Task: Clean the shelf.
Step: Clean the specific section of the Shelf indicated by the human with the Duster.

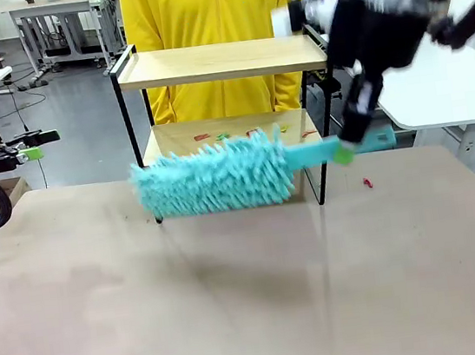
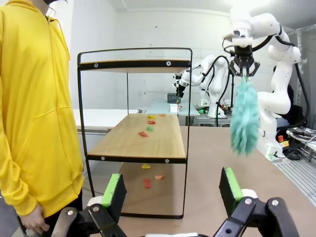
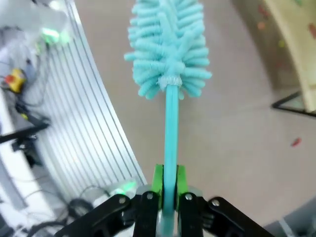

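The beige table (image 1: 236,300) carries the shelf (image 1: 220,61) and coloured scraps (image 1: 366,182).

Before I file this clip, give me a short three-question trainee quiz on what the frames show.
1. True or false: the right gripper is shut on the handle of the duster.
2. Which board of the shelf carries coloured scraps? A: the top board. B: the lower board. C: both boards.
3. Fill in the blank: the left gripper holds nothing, and its jaws stand ____.

Key: 1 true; 2 B; 3 open.
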`<state>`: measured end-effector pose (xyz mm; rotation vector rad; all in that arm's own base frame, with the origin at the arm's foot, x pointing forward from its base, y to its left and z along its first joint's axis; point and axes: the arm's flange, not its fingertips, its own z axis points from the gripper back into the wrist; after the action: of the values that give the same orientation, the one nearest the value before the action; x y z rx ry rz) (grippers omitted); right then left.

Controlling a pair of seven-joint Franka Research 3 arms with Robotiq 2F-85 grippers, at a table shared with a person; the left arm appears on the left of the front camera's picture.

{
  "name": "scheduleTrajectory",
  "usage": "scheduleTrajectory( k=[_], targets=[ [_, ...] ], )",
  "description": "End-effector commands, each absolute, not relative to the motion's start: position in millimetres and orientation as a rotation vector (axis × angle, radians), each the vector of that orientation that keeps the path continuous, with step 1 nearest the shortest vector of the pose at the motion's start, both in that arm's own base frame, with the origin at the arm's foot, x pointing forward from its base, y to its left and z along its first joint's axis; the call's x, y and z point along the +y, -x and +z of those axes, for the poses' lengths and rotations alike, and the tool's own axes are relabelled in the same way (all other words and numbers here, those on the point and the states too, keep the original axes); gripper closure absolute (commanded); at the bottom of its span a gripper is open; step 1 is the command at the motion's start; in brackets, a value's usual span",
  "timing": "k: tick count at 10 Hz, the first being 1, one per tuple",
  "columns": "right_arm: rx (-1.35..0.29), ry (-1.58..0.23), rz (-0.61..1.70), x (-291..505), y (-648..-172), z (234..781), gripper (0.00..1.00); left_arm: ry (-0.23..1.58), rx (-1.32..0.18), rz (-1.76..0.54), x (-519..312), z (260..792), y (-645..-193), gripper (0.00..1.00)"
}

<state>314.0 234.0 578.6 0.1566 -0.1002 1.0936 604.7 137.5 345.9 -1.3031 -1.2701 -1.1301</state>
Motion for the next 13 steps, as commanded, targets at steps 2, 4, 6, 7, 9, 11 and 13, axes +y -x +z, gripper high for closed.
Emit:
scheduleTrajectory(
  k=[2, 4, 6, 7, 9, 11, 13],
  targets=[
    [-0.017, -0.154, 1.133, 184, -324, 507, 0.87, 1.299, -1.28, -1.135, 136, 348, -602, 0.0],
    [-0.01, -0.198, 1.173, 155, -316, 478, 0.87, 1.299, -1.28, -1.135, 136, 348, -602, 0.0],
    [0.001, -0.203, 1.189, 132, -308, 475, 0.87, 1.299, -1.28, -1.135, 136, 348, -602, 0.0],
    [0.038, -0.197, 1.145, 157, -319, 467, 0.87, 1.299, -1.28, -1.135, 136, 348, -602, 0.0],
    [0.038, -0.197, 1.145, 157, -319, 467, 0.87, 1.299, -1.28, -1.135, 136, 348, -602, 0.0],
    [0.038, -0.197, 1.145, 157, -319, 467, 0.87, 1.299, -1.28, -1.135, 136, 348, -602, 0.0],
    [0.038, -0.197, 1.145, 157, -319, 467, 0.87, 1.299, -1.28, -1.135, 136, 348, -602, 0.0]
  ],
)
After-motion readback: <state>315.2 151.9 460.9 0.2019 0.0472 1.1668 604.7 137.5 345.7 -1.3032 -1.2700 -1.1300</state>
